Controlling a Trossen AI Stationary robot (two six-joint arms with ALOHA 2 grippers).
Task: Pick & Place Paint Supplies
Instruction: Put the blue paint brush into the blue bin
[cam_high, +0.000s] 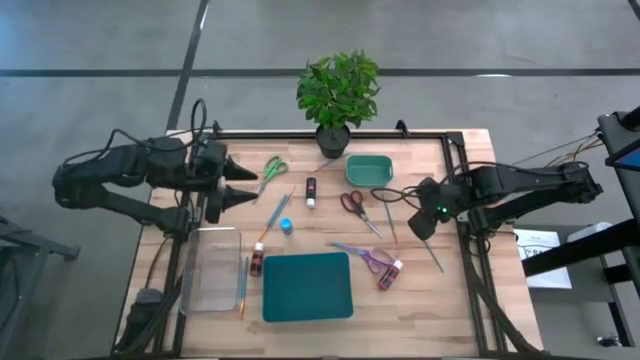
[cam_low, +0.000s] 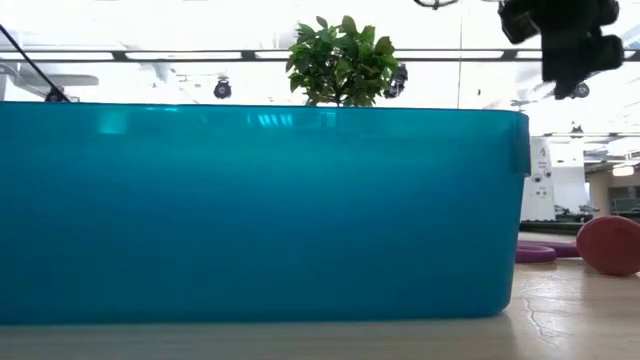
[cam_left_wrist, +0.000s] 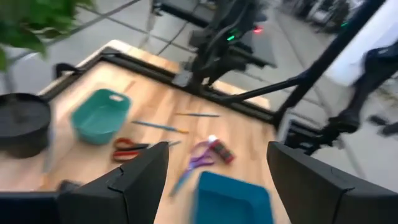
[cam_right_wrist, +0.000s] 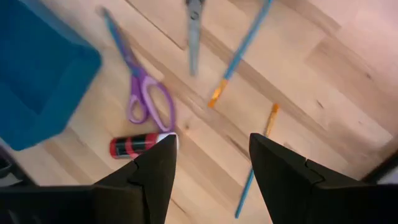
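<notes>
Left end effector (cam_high: 250, 186) reaches in level from the desk's (cam_high: 420, 290) left edge, fingers spread, empty. Right end effector (cam_high: 428, 222) hangs above a brush (cam_right_wrist: 254, 165), fingers parted, seemingly holding nothing. A dark red paint bottle (cam_right_wrist: 138, 145) lies beside purple scissors (cam_right_wrist: 144, 93).

Left arm reaches in from the table's left edge, bent at the elbow, wrist level and pointing toward the middle. The left gripper (cam_high: 244, 186) hangs above the table's far-left part, its two dark fingers (cam_left_wrist: 134, 180) spread wide with nothing between them. Right arm comes in from the right edge, folded low. The right gripper (cam_high: 424, 222) sits above the right half of the table, tipped downward, fingers (cam_right_wrist: 158, 171) parted and empty.
</notes>
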